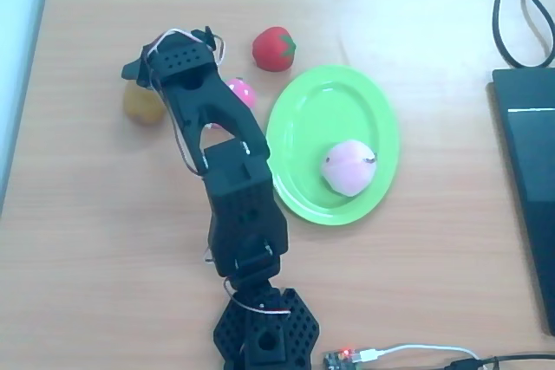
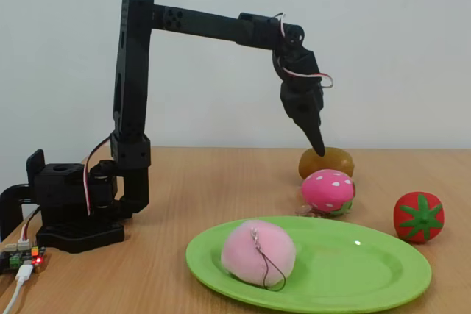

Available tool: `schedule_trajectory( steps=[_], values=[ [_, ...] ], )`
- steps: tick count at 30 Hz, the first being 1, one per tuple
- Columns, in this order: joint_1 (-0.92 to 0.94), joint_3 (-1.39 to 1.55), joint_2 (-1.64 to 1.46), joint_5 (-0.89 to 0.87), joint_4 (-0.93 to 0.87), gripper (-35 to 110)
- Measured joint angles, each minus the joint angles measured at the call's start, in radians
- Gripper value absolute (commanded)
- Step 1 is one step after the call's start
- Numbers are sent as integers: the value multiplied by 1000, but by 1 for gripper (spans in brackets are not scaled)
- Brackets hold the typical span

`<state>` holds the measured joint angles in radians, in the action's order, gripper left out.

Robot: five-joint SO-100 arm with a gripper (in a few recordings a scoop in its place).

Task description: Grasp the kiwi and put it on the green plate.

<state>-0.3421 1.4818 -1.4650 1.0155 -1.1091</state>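
From overhead, the kiwi [image 1: 141,103] lies on the tabletop [image 1: 87,240] well left of the green plate [image 1: 299,127], half under the hand [image 1: 139,71]; bare wood opens leftward. In the fixed view, the hand [image 2: 318,145] hangs just above the kiwi [image 2: 331,161], open.

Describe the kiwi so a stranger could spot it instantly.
Start at the bright lime-green oval plastic plate. Left of it in the overhead view, under the black gripper, sits the smooth olive-brown egg-shaped kiwi. Its neighbour, the pink strawberry, has white dots.
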Motion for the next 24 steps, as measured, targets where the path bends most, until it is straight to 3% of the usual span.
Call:
schedule_trajectory(
  steps=[24],
  values=[
    [43, -97, 175, 14, 5, 49]
  ],
)
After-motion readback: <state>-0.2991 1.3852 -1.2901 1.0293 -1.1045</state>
